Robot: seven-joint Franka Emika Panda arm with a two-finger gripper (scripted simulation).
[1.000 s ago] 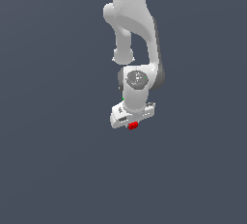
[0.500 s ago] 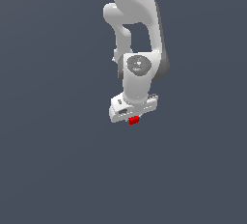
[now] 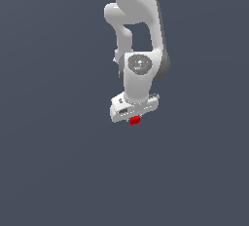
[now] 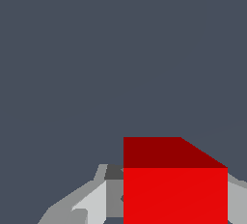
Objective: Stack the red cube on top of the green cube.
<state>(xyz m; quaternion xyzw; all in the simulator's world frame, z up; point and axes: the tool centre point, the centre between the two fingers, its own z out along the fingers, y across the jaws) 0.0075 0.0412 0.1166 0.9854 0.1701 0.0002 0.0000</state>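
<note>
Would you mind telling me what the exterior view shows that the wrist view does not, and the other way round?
Only the exterior view shows the white arm reaching down from above and the gripper from outside. Only the wrist view shows the red cube up close, with two of its faces distinct and grey fingers beside it. Both show the red cube at the gripper and a plain dark grey background. Neither shows the green cube.

A flat, even slate-grey backdrop (image 3: 48,171) fills both views, evenly lit, with no visible seams.
</note>
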